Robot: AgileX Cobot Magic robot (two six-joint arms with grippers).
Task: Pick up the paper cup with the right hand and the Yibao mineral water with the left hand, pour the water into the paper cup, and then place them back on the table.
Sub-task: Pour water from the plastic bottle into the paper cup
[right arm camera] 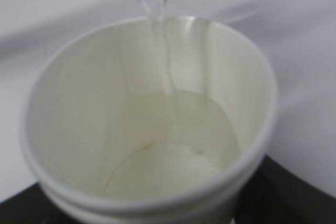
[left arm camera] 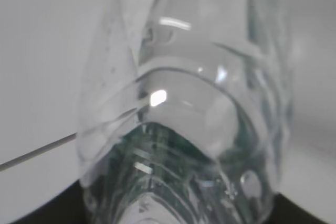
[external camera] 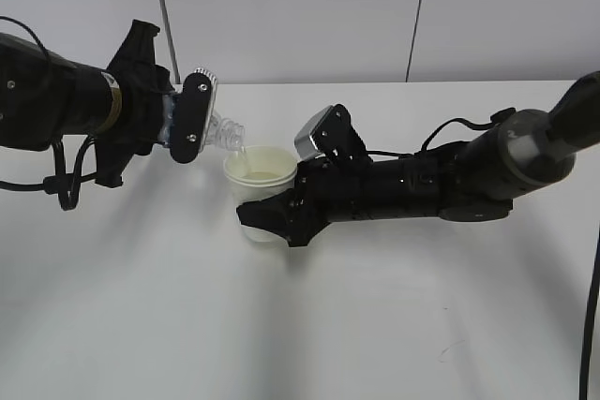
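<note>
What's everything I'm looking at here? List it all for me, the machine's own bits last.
paper cup: one, cream-white, held above the table at centre, some water inside
Yibao mineral water: one, clear bottle, tipped with its mouth over the cup's rim
water: one thin clear stream, falling from bottle to cup
table: one, white, beneath everything
wall: pale grey panels, behind the table
left hand: one, black, left side, gripping the bottle
right hand: one, black, right side, gripping the cup

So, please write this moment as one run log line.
phase: pouring | left hand: tilts Yibao mineral water | right hand: holds paper cup | water: entering cup
</note>
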